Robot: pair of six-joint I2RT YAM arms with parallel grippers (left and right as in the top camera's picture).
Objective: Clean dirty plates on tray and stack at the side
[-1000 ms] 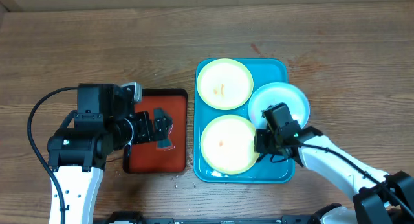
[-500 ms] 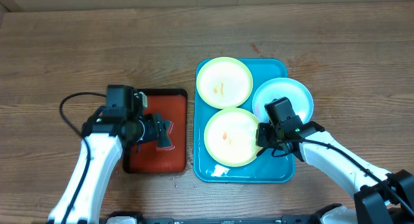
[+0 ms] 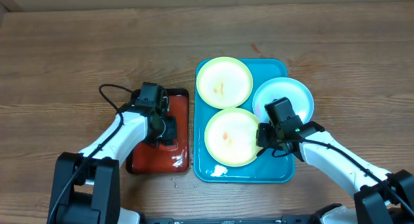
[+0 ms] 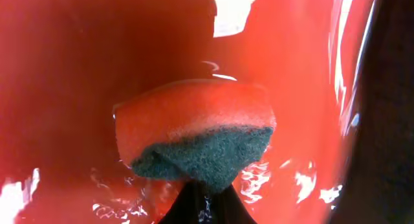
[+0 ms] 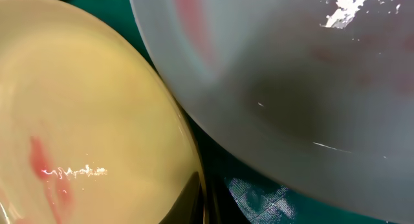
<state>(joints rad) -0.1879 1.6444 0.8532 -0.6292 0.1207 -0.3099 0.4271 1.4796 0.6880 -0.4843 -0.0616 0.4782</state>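
Hiding overhead, plain at left fingers [image 4: 187, 215]: sponge [image 4: 194, 136]

Turquoise tray [image 3: 208, 160] under my right gripper [image 3: 261, 140], three plates aboard.
The nearer yellow-green plate [image 3: 231, 137], smeared orange, lies flat just left of my gripper, rim between my fingers. The white-blue plate [image 3: 296, 94] sits just ahead, overhanging the tray's right rim. The farther yellow-green plate [image 3: 224, 83], also smeared, lies ahead-left.

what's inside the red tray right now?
A sponge, orange foam over a dark green scrub layer, lying on the wet tray floor and pinched by the left end effector. In the overhead view that end effector covers it; only bare red tray shows.
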